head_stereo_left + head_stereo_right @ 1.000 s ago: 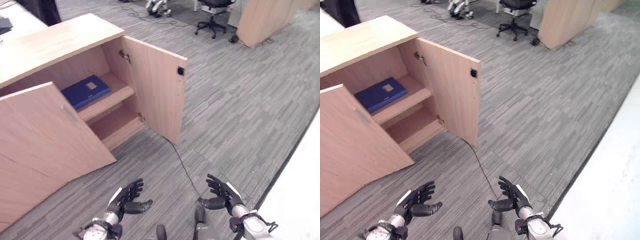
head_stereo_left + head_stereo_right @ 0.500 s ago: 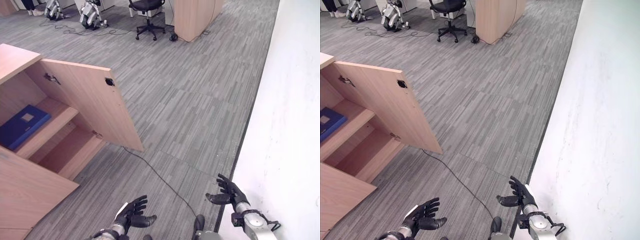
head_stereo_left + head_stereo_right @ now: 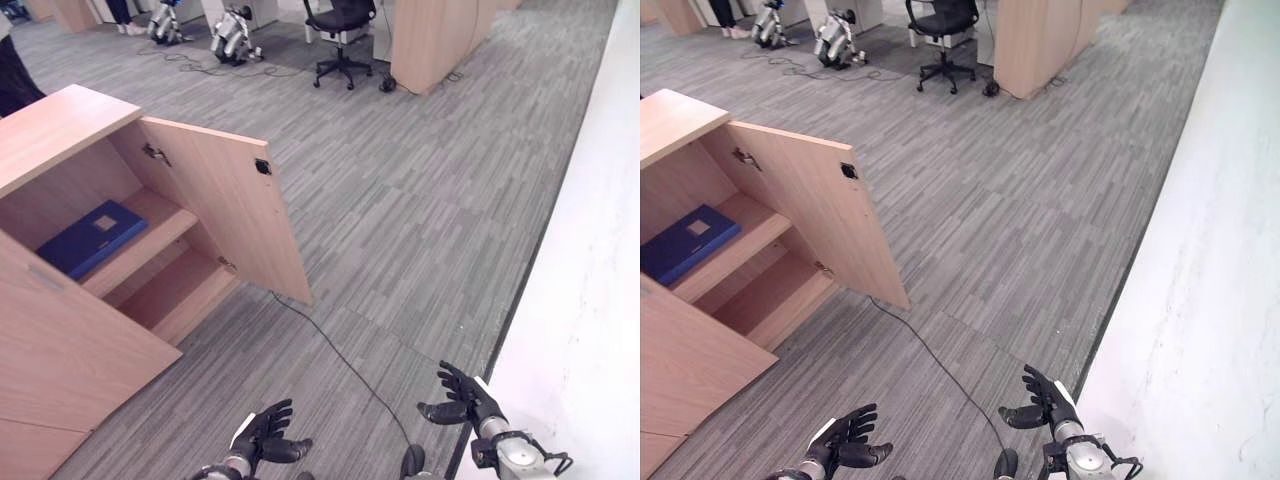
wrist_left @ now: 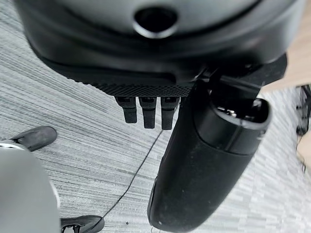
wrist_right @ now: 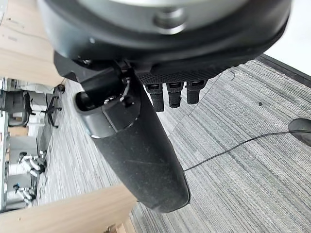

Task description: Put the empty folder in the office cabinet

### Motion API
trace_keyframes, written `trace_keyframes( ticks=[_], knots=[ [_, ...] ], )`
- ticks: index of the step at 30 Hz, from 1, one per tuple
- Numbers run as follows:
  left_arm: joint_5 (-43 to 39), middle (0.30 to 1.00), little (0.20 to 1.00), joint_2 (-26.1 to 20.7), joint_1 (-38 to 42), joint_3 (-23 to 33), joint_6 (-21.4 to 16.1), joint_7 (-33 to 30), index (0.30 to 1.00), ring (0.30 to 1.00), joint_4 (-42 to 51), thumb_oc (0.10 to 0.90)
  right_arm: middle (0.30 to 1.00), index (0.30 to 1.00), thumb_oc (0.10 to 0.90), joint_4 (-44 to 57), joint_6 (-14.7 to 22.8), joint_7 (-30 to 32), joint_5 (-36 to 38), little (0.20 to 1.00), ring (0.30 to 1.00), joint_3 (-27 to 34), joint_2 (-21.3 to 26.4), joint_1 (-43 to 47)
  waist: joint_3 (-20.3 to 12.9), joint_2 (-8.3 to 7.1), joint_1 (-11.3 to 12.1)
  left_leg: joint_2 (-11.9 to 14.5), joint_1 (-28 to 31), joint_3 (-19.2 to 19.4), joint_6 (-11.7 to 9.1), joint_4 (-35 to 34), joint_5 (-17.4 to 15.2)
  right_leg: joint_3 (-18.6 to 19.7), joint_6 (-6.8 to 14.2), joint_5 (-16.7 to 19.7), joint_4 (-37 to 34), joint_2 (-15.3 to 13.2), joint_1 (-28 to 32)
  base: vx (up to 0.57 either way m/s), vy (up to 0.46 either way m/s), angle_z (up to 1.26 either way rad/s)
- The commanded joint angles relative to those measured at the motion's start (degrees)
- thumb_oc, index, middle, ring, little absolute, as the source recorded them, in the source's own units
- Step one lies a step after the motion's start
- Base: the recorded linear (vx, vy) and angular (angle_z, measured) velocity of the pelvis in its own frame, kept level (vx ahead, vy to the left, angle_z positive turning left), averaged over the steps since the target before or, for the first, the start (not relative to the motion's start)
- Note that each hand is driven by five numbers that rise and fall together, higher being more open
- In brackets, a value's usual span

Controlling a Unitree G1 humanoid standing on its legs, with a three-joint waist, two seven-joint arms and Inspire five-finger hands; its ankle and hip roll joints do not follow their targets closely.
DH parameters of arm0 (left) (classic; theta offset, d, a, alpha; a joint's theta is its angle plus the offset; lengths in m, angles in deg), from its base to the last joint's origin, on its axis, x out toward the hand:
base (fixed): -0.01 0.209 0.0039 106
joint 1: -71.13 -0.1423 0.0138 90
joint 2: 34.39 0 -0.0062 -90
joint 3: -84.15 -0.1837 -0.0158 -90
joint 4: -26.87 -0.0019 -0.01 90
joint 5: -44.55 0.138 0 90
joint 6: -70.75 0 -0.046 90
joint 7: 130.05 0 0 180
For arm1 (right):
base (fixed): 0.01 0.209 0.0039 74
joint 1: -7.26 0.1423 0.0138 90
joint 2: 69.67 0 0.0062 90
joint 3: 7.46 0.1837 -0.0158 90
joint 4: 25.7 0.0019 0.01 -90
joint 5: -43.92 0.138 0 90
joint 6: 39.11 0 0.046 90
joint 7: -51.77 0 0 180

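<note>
Dark left hand (image 3: 262,437), right hand (image 3: 462,396) low, fingers relaxed, holding nothing.

both hands are dark and matte: the left hand (image 3: 262,438) and the right hand (image 3: 462,397) each carry a white strip along one edge, perhaps a back-of-hand cover. silver-grey wrist cuffs sit behind them. up close, the palm shell is finely ribbed, the thumb a smooth black capsule, with one round recessed fastener.
</note>
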Motion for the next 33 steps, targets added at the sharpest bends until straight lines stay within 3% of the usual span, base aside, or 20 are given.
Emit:
trace_keyframes(
  ticks=[1, 12, 16, 21, 23, 26, 28, 29, 31, 33],
  knots=[
    [-0.3, 0.9, 0.9, -3.4, 2.7, 1.7, -3.1, -0.4, 0.9, 0.9, 1.8, 0.8, 0.9, 0.9, 0.8, 0.9, 3.5, 0.3, 0.0, 0.9, 0.9, -0.7, 0.5, 3.0, -0.4, -4.12, 1.7, -3.1, -2.5, -2.0, 1.3, 1.4, -2.4, 4.8, 4.5, -6.0, 1.5, -1.6, 3.1, -0.04, 0.004, 0.14],
    [1.1, 0.9, 0.9, -5.8, 2.3, 1.8, -2.7, 0.3, 0.9, 0.9, 3.2, 0.8, 0.9, 0.9, 0.8, -1.2, 3.0, 1.9, 0.9, 0.9, 0.9, 0.2, -1.9, 5.6, -0.5, -5.51, 6.3, -5.5, -4.1, -8.4, 2.4, 1.2, -2.1, -1.9, 4.7, -7.7, 6.8, -3.7, 4.1, -0.04, 0.066, 0.49],
    [1.3, 0.9, 0.9, -5.8, 2.1, 2.5, -2.8, -0.2, 0.9, 0.9, 2.6, 0.8, 0.9, 0.9, 0.8, -1.0, 2.9, 1.7, 0.8, 0.9, 0.9, -0.8, -2.6, 6.1, -0.5, -5.58, 7.0, -6.0, -3.5, -8.4, 3.0, 1.0, -2.3, -1.7, 5.0, -7.3, 7.7, -4.3, 3.8, -0.03, 0.078, 0.19],
    [-0.4, 0.9, 0.9, -5.3, 1.8, 4.0, -3.0, -0.9, 0.9, 0.9, 3.0, 0.8, 0.9, 0.9, 0.8, -3.3, 2.7, 1.0, 0.1, 0.9, 0.9, -3.6, -3.8, 7.4, -0.5, -5.74, 9.6, -6.5, -3.1, -9.3, 4.0, 1.1, -2.7, -0.4, 5.8, -6.7, 10.6, -5.2, 1.7, -0.05, 0.077, -0.03],
    [-0.9, 0.9, 0.9, -5.4, 1.7, 4.1, -3.1, -1.0, 0.9, 0.9, 3.5, 0.8, 0.9, 0.9, 0.8, -4.2, 2.6, 0.8, -0.1, 0.9, 0.9, -4.0, -4.2, 7.5, 0.0, -5.62, 10.1, -6.6, -2.4, -10.0, 4.6, 1.6, -3.3, 0.3, 6.5, -6.5, 14.5, -5.8, 0.8, -0.04, 0.076, -0.07],
    [-1.9, 0.9, 0.9, -5.3, 1.7, 4.4, -3.1, -1.7, 0.9, 0.9, 4.3, 0.8, 0.9, 0.9, 0.8, -4.3, 2.5, 0.7, -0.2, 0.9, 0.9, -4.8, -4.9, 8.3, 0.7, -5.38, 10.3, -7.0, -1.6, -11.0, 5.7, 2.2, -3.6, 2.1, 8.7, -3.2, 22.4, -7.0, -2.4, -0.01, 0.073, 0.11],
    [-2.9, 0.9, 0.9, -5.3, 2.6, 4.4, -3.1, -2.3, 0.9, 0.9, 4.4, 0.8, 0.9, 0.9, 0.8, -3.8, 2.7, 0.5, 0.6, 0.9, 0.9, -5.2, -5.3, 8.9, 1.0, -5.17, 9.6, -6.8, -1.6, -12.1, 5.9, 2.3, -3.5, 6.0, 9.0, -3.4, 24.4, -4.3, -4.9, 0.01, 0.02, 0.38],
    [-3.4, 0.9, 0.9, -5.1, 2.8, 4.2, -3.2, -2.6, 0.9, 0.9, 4.5, 0.8, 0.9, 0.9, 0.8, -3.8, 2.9, 0.7, 1.0, 0.9, 0.9, -5.5, -5.3, 9.0, 1.2, -5.09, 9.4, -7.0, -1.3, -12.8, 6.0, 2.3, -3.6, 8.1, 8.5, -5.3, 23.9, -2.2, -5.5, 0.03, 0.013, 0.41],
    [-4.1, 0.9, 0.9, -5.0, 4.0, 3.6, -3.3, -3.1, 0.9, 0.9, 4.0, 0.8, 0.9, 0.9, 0.8, -3.5, 3.3, 1.0, 2.3, 0.9, 0.9, -5.8, -4.9, 9.2, 1.3, -5.29, 8.7, -7.8, -2.0, -15.6, 5.8, 3.2, -3.4, 11.5, 6.3, -9.2, 19.6, 1.8, -6.4, 0.06, -0.006, 0.47],
    [-4.0, 0.9, 0.9, -4.9, 4.5, 2.9, -3.3, -2.8, 0.9, 0.9, 3.3, 0.8, 0.9, 0.9, 0.8, -3.1, 3.4, 1.1, 2.6, 0.9, 0.9, -5.7, -4.6, 8.6, 1.4, -5.71, 8.0, -8.8, -1.9, -18.1, 5.3, 4.3, -4.1, 13.5, 4.1, -10.8, 15.2, 2.9, -4.5, 0.07, -0.051, 0.9]
  ],
)
